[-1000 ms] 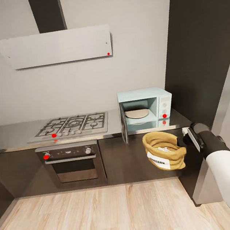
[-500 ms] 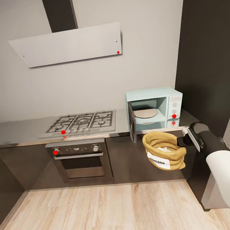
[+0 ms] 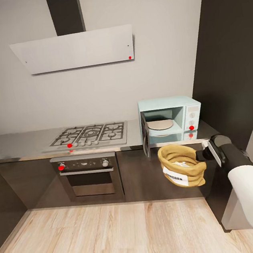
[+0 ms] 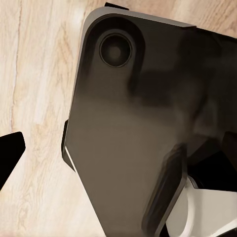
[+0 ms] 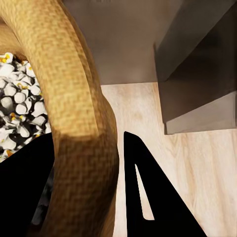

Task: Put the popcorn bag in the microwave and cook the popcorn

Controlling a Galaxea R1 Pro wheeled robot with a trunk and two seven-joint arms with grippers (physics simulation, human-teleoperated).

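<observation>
- Tan woven cloth, the popcorn bag (image 3: 182,165) hangs at centre right of my head view, held in the air in front of the dark cabinet fronts, just below the bench (image 3: 20,145) edge.
- My right gripper (image 3: 200,156) has its jaws clamped on the bag's rolled rim; in the right wrist view one dark finger sits inside the sack and the other (image 5: 148,197) outside the rim (image 5: 81,123).
- The popcorn (image 5: 17,111) lies inside the bag, puffed white pieces with yellow specks.
- The microwave (image 3: 171,119) stands on the bench just above and behind the bag, its door (image 3: 146,140) swung open toward me, a pale round plate (image 3: 160,125) inside the cavity.
- Left of it I see the gas hob (image 3: 88,135), the oven (image 3: 88,177) below and the white hood (image 3: 73,50) at upper centre.
- My left wrist view shows a dark robot part (image 4: 138,128) over the wood floor (image 4: 34,79); I cannot tell how the left jaws stand.
</observation>
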